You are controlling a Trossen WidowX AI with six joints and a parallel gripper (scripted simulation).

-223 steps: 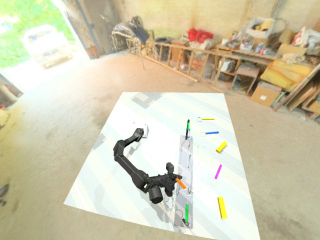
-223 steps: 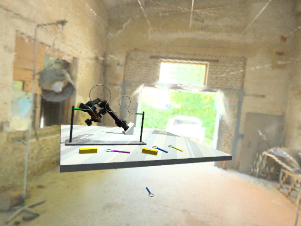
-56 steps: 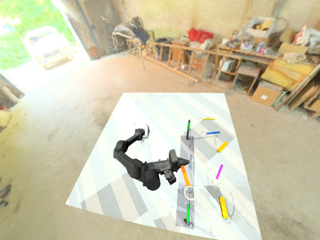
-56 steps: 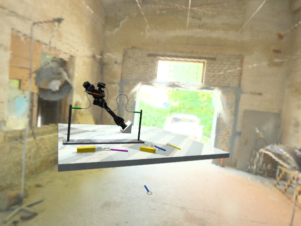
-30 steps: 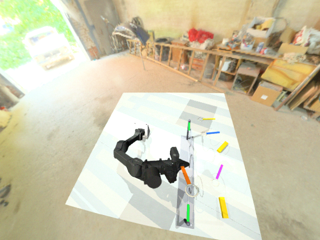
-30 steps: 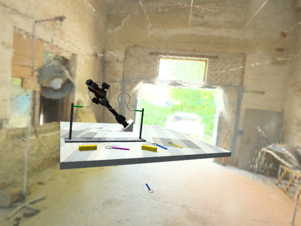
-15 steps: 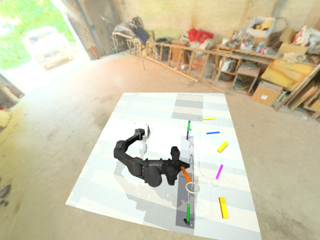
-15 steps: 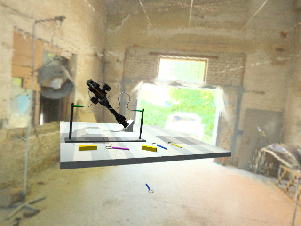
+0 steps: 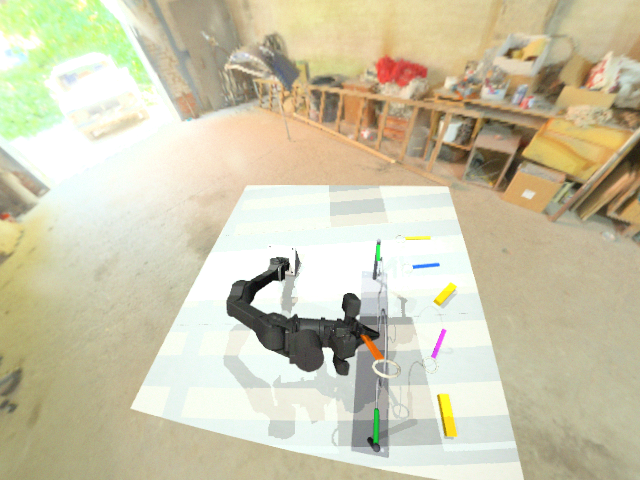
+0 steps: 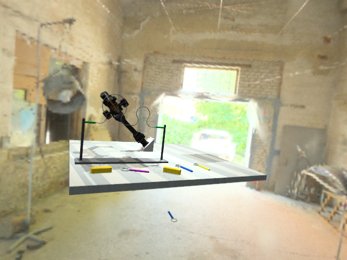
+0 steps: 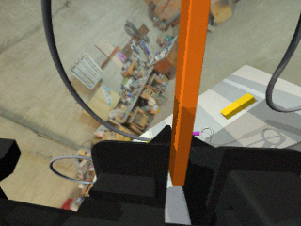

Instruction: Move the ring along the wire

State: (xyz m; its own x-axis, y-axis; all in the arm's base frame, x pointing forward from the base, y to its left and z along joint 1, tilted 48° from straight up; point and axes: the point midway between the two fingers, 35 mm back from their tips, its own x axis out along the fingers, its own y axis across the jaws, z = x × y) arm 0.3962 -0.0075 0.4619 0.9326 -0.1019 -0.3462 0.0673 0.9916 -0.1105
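My gripper point(image 9: 368, 333) point(image 11: 170, 129) is shut on the orange handle point(image 9: 373, 348) point(image 10: 113, 104) point(image 11: 189, 71). The handle slants from the fingers to the pale ring point(image 9: 387, 377), towards the near post in the top view. The wire seems to pass through the ring there; contact cannot be told. The ring is unclear in the exterior view and out of the wrist view. The thin grey wire point(image 10: 143, 106) point(image 11: 56, 71) arches around my gripper in the exterior view. One green part point(image 9: 376, 426) point(image 10: 89, 122) is at the near post, the other point(image 9: 378, 251) point(image 10: 160, 127) at the far post.
The posts point(image 10: 82, 140) point(image 10: 163, 144) stand on a dark base point(image 10: 120, 161). Yellow blocks point(image 9: 447, 414) point(image 9: 445, 293) and rings with magenta point(image 9: 438, 343), blue point(image 9: 426, 265) and yellow point(image 9: 417, 238) handles lie beyond the base on the table. The wire's narrow hump rises beside my arm.
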